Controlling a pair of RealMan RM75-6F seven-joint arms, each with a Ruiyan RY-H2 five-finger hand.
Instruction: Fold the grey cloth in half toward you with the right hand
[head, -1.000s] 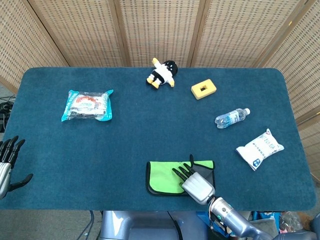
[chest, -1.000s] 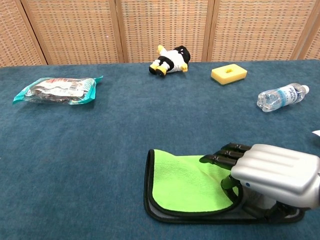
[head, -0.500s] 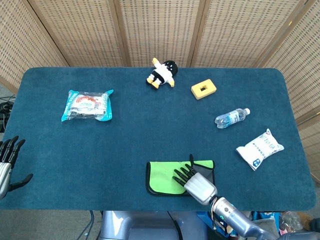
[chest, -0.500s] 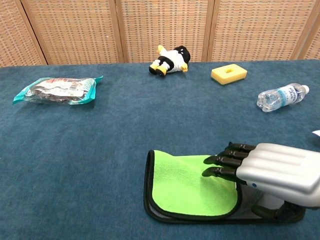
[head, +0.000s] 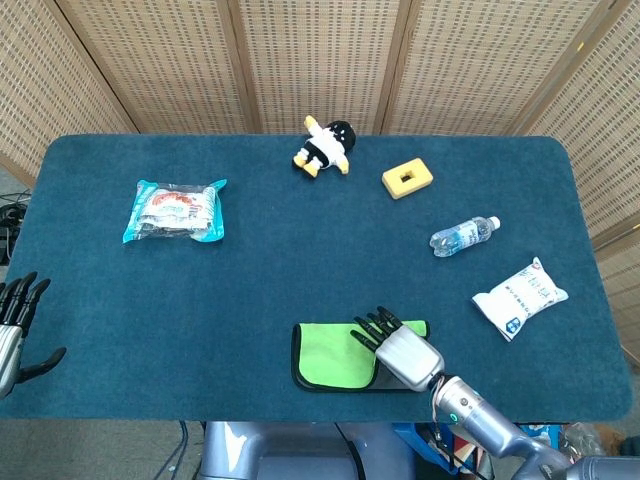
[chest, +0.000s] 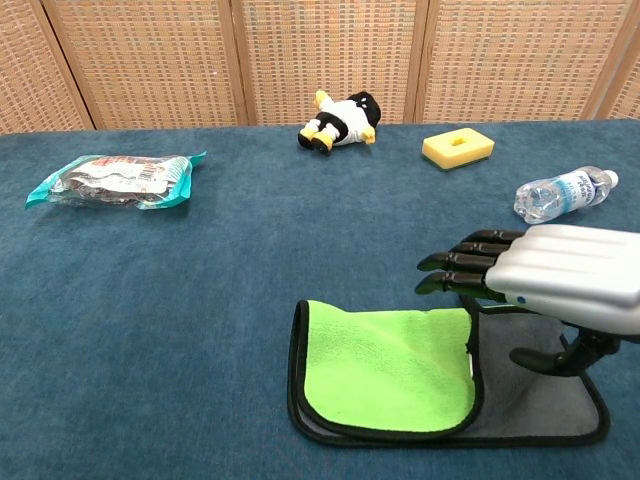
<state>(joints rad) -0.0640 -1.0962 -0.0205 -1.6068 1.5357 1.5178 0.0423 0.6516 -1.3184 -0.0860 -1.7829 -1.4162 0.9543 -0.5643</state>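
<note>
Grey cloth (chest: 540, 385) was seen at the worktop's near edge, right of centre, with its green face (chest: 390, 365) turned up over the left part, apparently a fold across rather than toward the robot. Right hand (chest: 545, 280) was raised just above it, fingers (chest: 455, 270) extended, nothing held. Left hand (head: 15, 320) was parked at the near-left corner, fingers spread, out of the way.

A dark blue carpeted worktop (head: 300, 260) carried a folded grey cloth (head: 360, 356), green side up, near the front edge. Farther back lay a teal snack packet (head: 175, 211), a penguin plush (head: 325, 147), a yellow block (head: 407, 179), a water bottle (head: 465, 236) and a white pouch (head: 519, 297).
</note>
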